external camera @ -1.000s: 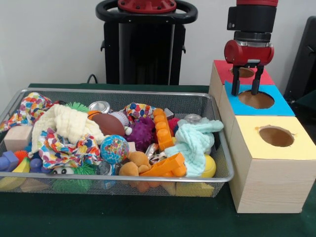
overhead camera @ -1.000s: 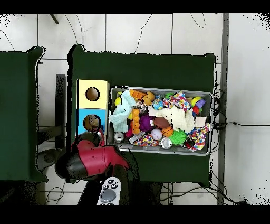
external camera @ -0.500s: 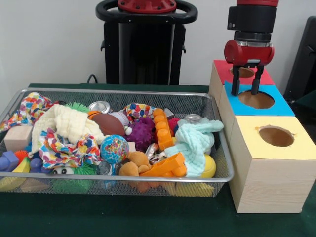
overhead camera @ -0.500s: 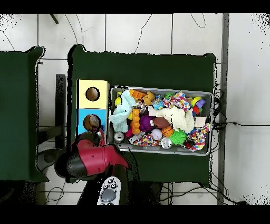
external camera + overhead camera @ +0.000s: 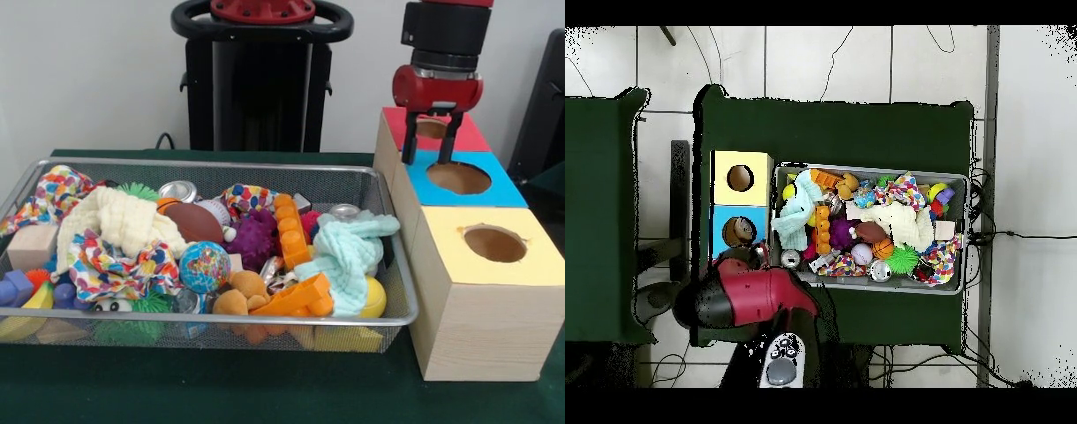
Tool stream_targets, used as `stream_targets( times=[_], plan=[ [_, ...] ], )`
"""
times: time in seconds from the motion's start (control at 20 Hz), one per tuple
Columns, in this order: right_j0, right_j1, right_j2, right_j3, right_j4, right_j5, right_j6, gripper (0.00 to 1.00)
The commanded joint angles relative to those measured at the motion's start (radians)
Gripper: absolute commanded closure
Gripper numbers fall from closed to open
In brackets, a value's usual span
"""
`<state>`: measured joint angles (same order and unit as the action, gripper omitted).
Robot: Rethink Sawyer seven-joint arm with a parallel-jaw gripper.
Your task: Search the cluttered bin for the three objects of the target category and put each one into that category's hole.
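Green table [image 5: 265,389] is carrying a wire bin [image 5: 203,322]; gripper [image 5: 430,150], fingers spread and empty, is hovering over the blue box's hole [image 5: 458,177].

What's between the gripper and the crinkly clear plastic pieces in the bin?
The gripper hangs empty, jaws open, above the blue-topped box, beside the wire bin. The bin's side wall and heaped toys intervene; the mint cloth lies nearest. Orange plastic pieces show clearly.

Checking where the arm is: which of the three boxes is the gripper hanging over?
The blue-topped box, the middle one: the gripper hangs at its hole's far-left rim, fingers apart and empty.
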<state>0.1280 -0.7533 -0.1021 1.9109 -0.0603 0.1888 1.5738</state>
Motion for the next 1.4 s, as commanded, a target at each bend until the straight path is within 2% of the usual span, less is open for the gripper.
stream_targets(
  times=[0.05, 0.25, 0.5, 0.7, 0.85, 1.1, 1.3, 1.4],
  plan=[
    [-0.16, -0.057, 0.046, 0.062, -0.069, 0.047, 0.045, 0.0],
    [-0.214, -0.073, 0.084, 0.098, -0.102, -0.003, 0.047, 0.0],
    [-0.303, -0.129, 0.117, 0.132, -0.139, 0.065, -0.007, 0.0],
    [-0.467, -0.185, 0.238, 0.196, -0.171, 0.092, -0.091, 0.0],
    [-0.535, -0.173, 0.29, 0.17, -0.193, 0.106, -0.109, 0.0],
    [-0.544, -0.076, 0.29, 0.033, -0.223, 0.132, -0.08, 0.0],
    [-0.548, -0.059, 0.305, 0.028, -0.231, 0.118, -0.047, 0.0],
    [-0.527, -0.052, 0.296, 0.01, -0.226, 0.128, -0.021, 0.0]
  ],
)
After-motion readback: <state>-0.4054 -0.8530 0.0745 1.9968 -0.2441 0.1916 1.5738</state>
